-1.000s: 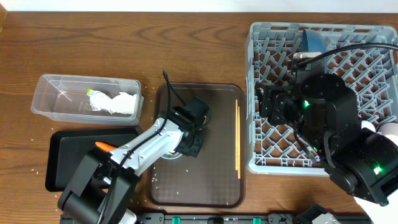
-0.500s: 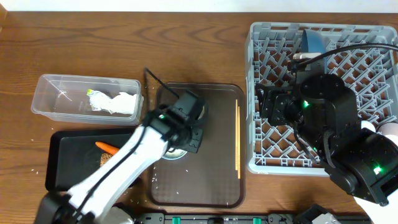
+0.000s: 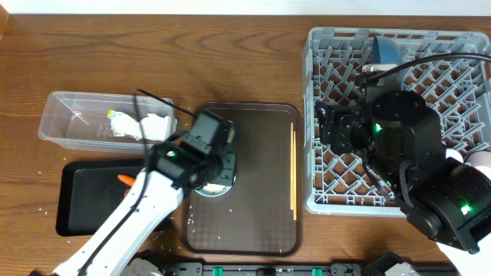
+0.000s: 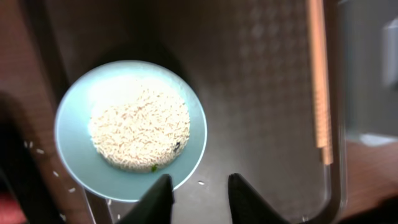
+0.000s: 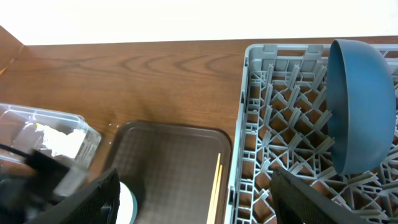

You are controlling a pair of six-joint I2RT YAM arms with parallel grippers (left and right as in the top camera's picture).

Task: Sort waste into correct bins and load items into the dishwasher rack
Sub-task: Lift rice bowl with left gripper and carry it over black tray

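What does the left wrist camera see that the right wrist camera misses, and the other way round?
Only the left wrist view shows the rice heaped in the bowl, seen from straight above. Only the right wrist view shows the tub and the blue plate standing in the rack. Both show the brown tray and the chopsticks lying along its edge; the right wrist view catches just a sliver of the bowl.

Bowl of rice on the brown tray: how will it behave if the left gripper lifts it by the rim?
The bowl looks rigid and shallow, so a one-sided rim pinch would probably tilt it. The loose rice heaped inside would then likely spill. Its smooth glaze may slip.
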